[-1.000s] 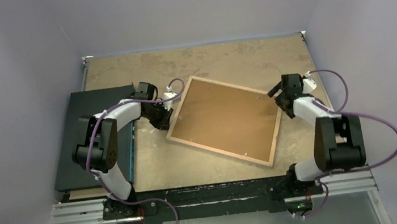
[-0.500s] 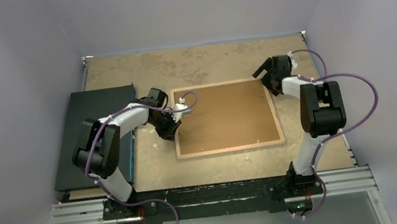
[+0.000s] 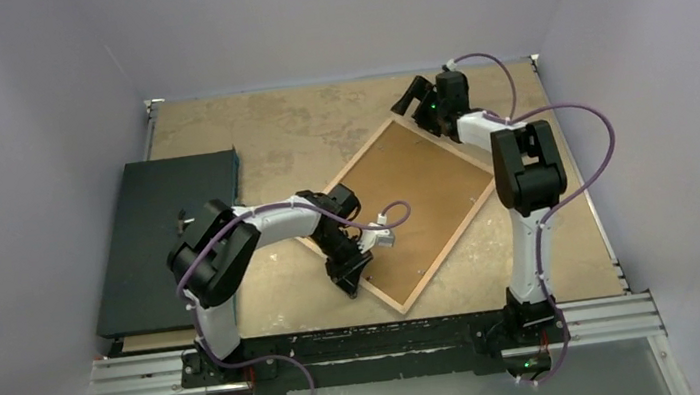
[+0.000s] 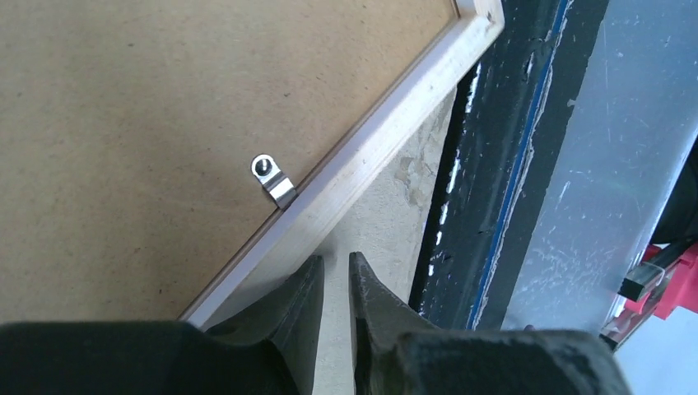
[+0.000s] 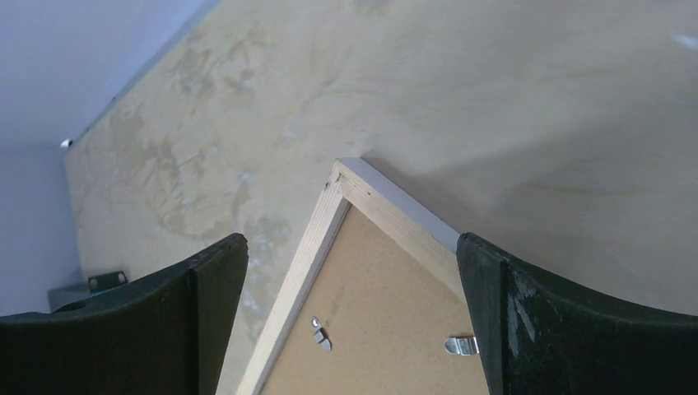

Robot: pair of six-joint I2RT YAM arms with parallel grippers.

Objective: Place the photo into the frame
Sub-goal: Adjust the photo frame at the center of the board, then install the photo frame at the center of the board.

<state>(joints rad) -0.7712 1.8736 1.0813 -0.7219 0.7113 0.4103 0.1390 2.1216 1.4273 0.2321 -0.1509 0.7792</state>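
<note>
From above, the frame [image 3: 417,199] lay back up on the right half of the bench [image 3: 256,118], set diagonally. Its long axis ran from far right to near left, with one corner aimed at the far edge and the opposite one close to the near edge. A dark flat board [image 3: 164,230] lay by the left edge, and the photo could not be made out. The left gripper [image 3: 349,280] sat at the frame's near-left rail and the right gripper [image 3: 412,101] at its far corner. The left wrist view showed that gripper's fingers drawn almost together, pinching nothing, just beside the light wood rail, where a metal clip [image 4: 274,183] lapped the rail. In the right wrist view the fingers were spread wide either side of the corner, not touching it. A nudge from the left could ride over the thin rail, or swing the near corner off the bench. The backing looked clipped down, so the photo could not go in yet.
</note>
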